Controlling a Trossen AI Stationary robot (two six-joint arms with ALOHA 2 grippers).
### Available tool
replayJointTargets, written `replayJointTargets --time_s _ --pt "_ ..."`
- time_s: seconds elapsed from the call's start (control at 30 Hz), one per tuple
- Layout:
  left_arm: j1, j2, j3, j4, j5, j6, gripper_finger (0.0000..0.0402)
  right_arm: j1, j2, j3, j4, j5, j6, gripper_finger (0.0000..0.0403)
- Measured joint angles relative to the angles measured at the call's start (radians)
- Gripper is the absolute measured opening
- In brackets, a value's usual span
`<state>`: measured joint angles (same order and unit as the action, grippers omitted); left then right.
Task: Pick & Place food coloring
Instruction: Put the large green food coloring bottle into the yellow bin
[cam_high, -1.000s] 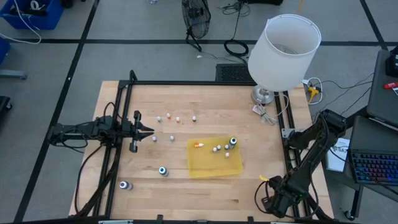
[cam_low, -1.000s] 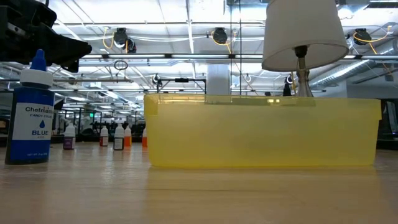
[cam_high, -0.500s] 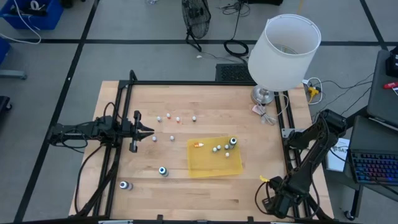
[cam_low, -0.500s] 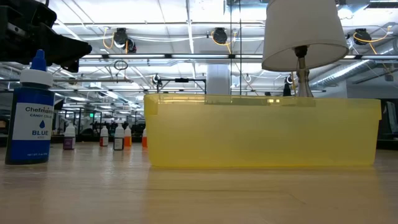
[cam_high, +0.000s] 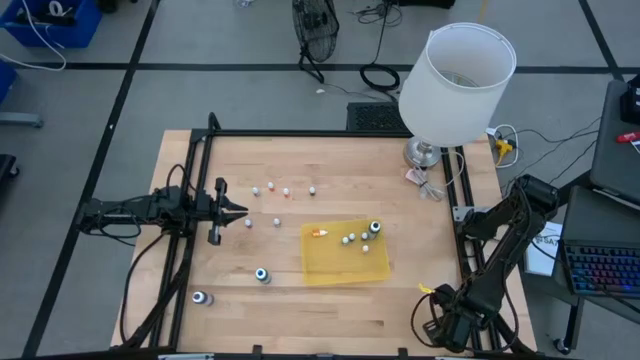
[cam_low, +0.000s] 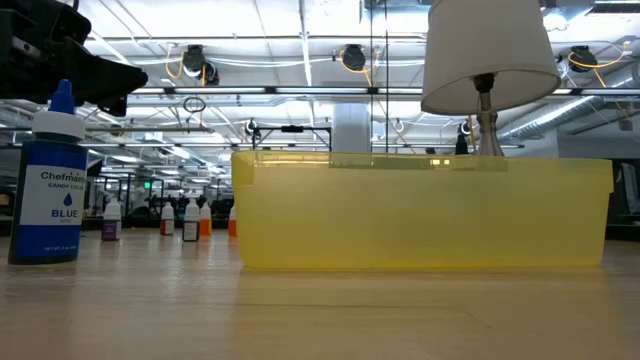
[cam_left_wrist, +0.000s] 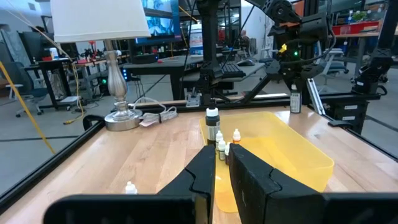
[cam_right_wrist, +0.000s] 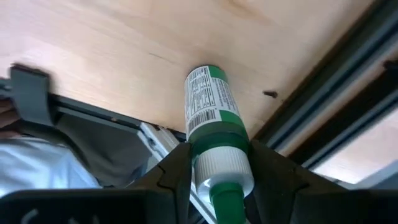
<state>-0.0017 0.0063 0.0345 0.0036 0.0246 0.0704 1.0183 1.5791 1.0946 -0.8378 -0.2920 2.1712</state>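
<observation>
- Green-labelled food coloring bottle (cam_right_wrist: 214, 130) clamped between the right gripper (cam_right_wrist: 216, 163) fingers (cam_right_wrist: 177, 171), pinched just under the white collar, nozzle pointing back toward the wrist camera.
- Low at the near right corner of the wooden table (cam_high: 400, 310), right beside the black frame rail (cam_right_wrist: 323, 81); seemingly gripped off the table's edge.
- Likely next: lift clear of the rail first, then carry toward the yellow tray (cam_high: 345, 262) at mid-table, keeping the squeeze steady so the smooth bottle cannot slip or swing.
- Release only once low over a bare patch of tray floor, away from the small bottles (cam_high: 350, 238) and the larger black-tipped bottle (cam_high: 375, 228) already inside.
- Blue bottle (cam_low: 52, 190) upright on the table just short of the tray in the low view.
- Farther off, left gripper (cam_high: 235, 212) hovering at the table's left side, fingers nearly together with only a thin slit between, holding nothing.
- Loose whitish dropper bottle (cam_high: 248, 223) just beyond its tips.
- More bottles (cam_high: 285, 191) in a scattered row at the far side, still outside the tray.
</observation>
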Motion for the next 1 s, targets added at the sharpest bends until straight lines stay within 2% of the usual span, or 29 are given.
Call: replayJointTargets --time_s 0.2,0.43,0.57,1.0 --pt "0.0 0.0 0.0 0.0 0.0 0.0 0.0051 -0.009 -0.004 0.024 -0.023 0.084 -0.056 0.0118" --pt "0.0 0.0 0.0 0.0 0.0 0.0 0.0051 -0.074 0.0 0.103 -0.142 0.344 -0.219 0.0117" --pt "0.0 0.0 0.0 0.0 0.0 0.0 0.0051 -0.127 -0.002 0.158 -0.184 0.458 -0.356 0.0117" --pt "0.0 0.0 0.0 0.0 0.0 0.0 0.0051 -0.25 -0.004 0.342 -0.232 0.655 -0.741 0.0117"
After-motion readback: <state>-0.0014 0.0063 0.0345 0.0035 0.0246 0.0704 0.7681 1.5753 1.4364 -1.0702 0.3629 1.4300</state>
